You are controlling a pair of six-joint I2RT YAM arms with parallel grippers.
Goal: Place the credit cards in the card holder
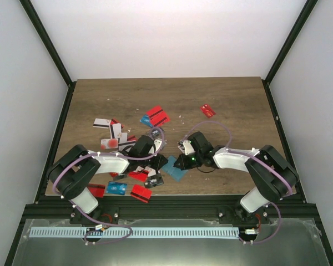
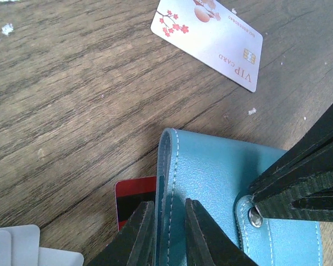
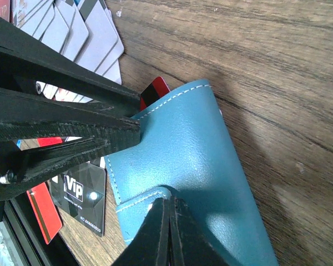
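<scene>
The teal card holder (image 1: 175,168) lies at the near middle of the table, between both grippers. In the left wrist view my left gripper (image 2: 169,208) is partly open around the stitched edge of the card holder (image 2: 211,172), with a red black-striped credit card (image 2: 134,194) under that edge. The right gripper's black fingers (image 2: 299,183) pinch the snap tab. In the right wrist view my right gripper (image 3: 169,205) is shut on the tab of the card holder (image 3: 183,149). In the top view the left gripper (image 1: 158,160) and right gripper (image 1: 181,162) almost meet.
Credit cards are scattered on the wood: red ones (image 1: 157,116) (image 1: 207,111), a white cluster (image 1: 112,133), a blue one (image 1: 116,188) and a red one (image 1: 140,193) near the front edge. A white blossom VIP card (image 2: 211,41) lies beyond the holder. A black VIP card (image 3: 80,197) lies beside it.
</scene>
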